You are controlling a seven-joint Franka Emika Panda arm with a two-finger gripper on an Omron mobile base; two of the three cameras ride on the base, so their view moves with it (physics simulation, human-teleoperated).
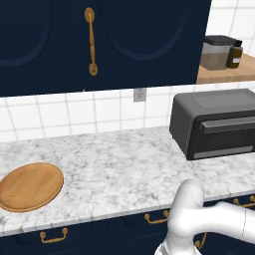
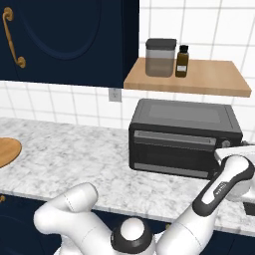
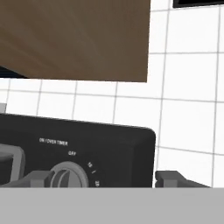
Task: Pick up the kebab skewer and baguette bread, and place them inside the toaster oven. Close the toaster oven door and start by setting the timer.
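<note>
Toaster oven (image 2: 185, 137) is sitting on the marble table (image 1: 114, 164) at the right, its door (image 2: 172, 154) shut. The claw (image 3: 103, 178) is hanging released at the oven's right front, fingertips (image 3: 37, 178) flanking the timer dial (image 3: 65, 176), which is reading "ON / OVEN TIMER" and "OFF". Wooden plate (image 1: 30, 185) is lying far left.

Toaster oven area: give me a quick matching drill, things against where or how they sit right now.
Things:
1. toaster oven door
2. round wooden plate
3. grey lidded canister
4. timer knob

States:
A. on the wooden shelf, beside a brown bottle
B. closed
C. bare, at the counter's left end
D. just ahead of the gripper fingertips

Pairs: 1-B, 2-C, 3-A, 4-D
</note>
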